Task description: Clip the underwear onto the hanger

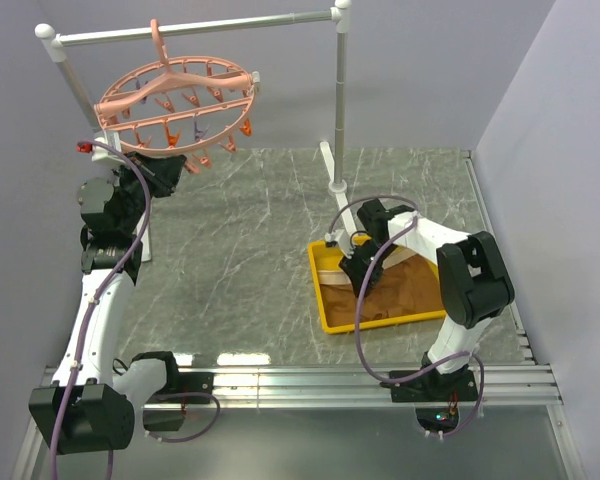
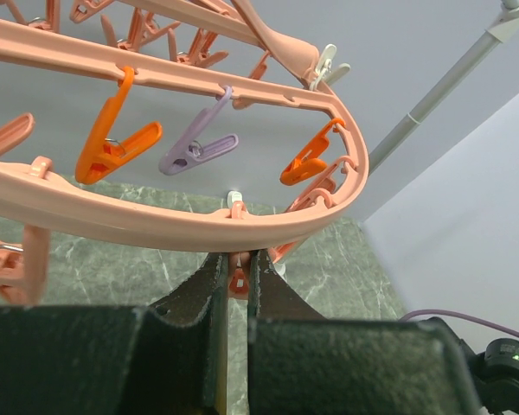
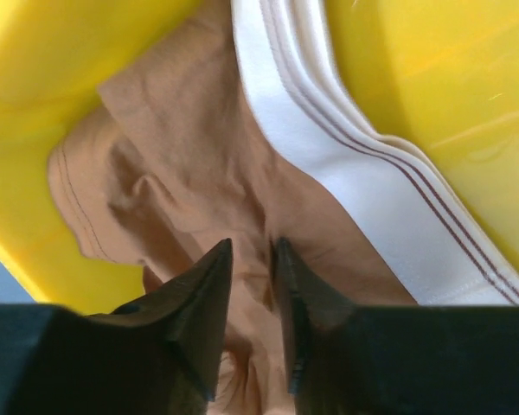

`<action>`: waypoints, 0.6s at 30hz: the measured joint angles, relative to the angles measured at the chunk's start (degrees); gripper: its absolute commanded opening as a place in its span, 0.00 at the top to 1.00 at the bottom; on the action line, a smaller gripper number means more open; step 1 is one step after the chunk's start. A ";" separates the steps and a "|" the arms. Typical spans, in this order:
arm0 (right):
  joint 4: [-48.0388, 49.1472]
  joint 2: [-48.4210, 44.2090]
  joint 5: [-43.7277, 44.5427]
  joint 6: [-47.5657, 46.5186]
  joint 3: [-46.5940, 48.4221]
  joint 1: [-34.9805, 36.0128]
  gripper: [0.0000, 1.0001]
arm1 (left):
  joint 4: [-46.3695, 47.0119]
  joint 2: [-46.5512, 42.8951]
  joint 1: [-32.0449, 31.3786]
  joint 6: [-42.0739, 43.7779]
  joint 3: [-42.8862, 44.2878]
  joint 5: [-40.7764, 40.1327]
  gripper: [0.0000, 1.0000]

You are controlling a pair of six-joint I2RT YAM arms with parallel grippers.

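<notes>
**A:** How far along is your job, going by what shows?

**B:** Early, I'd say. Nothing is pegged up yet. The underwear (image 3: 199, 147) lies crumpled in the yellow tray (image 1: 330, 318) on the right of the surface (image 1: 250, 230). That is well apart from the hanger (image 2: 156, 226), which hangs from the rail (image 1: 200, 27) at the far left. You have the lift, the carry across and the clipping all left to do.

**A:** And your right arm?

**B:** It's bent down over the tray with the wrist pointing into the cloth. Your right hand (image 3: 253, 251) is narrow, with the fingers opening over the brown fabric just beside the white waistband (image 3: 329, 147). It isn't a grip yet, and the cloth hasn't left the tray.

**A:** What about your left arm?

**B:** It's stretched up and away from you, with the wrist tipped up under the near edge of the hanger. Your left hand (image 2: 239, 259) is almost closed, and a small clip (image 2: 238, 281) dangling from the rim sits between the fingertips. I read that as you squeezing the clip ready for the cloth. Whether the clip's mouth is open, you can't tell from here.

**A:** So what is your next concern?

**B:** Probably getting hold of the cloth with your right hand.
</notes>
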 measured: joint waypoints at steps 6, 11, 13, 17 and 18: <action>0.61 -0.50 -1.55 -0.15 4.61 -0.07 0.53 | 0.00 0.00 0.00 0.04 0.00 0.00 1.00; 0.57 -1.29 -4.20 -2.69 9.11 -0.50 0.39 | 0.00 0.00 0.00 0.22 0.04 0.02 1.00; 0.42 -1.18 -5.11 -4.17 10.75 -0.57 0.38 | 0.00 0.00 0.00 0.22 0.04 0.02 1.00; 1.14 0.42 -5.81 -5.55 13.14 -0.66 0.38 | 0.00 0.00 0.00 0.50 0.04 0.00 1.00; 1.95 0.87 -5.75 -5.57 13.03 -0.66 0.38 | 0.00 0.00 0.00 0.57 0.04 0.00 1.00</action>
